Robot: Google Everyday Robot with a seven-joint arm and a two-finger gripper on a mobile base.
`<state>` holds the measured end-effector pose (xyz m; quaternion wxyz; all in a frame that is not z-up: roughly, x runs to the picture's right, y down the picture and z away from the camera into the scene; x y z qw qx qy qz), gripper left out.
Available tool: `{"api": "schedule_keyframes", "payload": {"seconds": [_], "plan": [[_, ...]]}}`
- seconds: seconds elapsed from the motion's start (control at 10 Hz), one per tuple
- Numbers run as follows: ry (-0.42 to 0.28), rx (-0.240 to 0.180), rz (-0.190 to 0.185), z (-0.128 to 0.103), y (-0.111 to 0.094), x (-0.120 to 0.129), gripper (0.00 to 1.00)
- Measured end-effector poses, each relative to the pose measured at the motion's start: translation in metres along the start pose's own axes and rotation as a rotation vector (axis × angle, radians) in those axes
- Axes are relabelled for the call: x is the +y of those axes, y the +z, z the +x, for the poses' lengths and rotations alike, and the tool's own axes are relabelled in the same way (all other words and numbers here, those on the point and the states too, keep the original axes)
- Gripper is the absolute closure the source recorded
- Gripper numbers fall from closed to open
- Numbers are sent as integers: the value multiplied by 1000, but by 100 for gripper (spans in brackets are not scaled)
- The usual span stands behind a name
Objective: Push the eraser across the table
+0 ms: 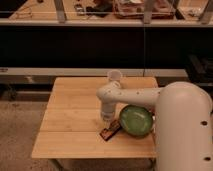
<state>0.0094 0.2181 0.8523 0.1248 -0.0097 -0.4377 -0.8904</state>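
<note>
A light bamboo-wood table (70, 125), matt and marked by plank seams, is seen beneath a robot arm (150, 100) clad in smooth, off-white plastic with a soft sheen. The pincer (107, 120) is lowered at the eraser (111, 131), whose dark top is dull and edged in orange-tan. A glossy green bowl (136, 121) is set just beside it.

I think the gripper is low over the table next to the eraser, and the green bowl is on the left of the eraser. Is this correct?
Not quite. In the camera view the green bowl sits to the right of the eraser, not the left. The rest holds: the gripper is low over the table, right at the eraser.
</note>
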Motion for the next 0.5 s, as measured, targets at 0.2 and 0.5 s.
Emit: {"api": "schedule_keyframes", "payload": {"seconds": [0.2, 0.5], "plan": [[30, 63, -8, 4, 1, 0, 70], [31, 64, -7, 5, 1, 0, 70]]}}
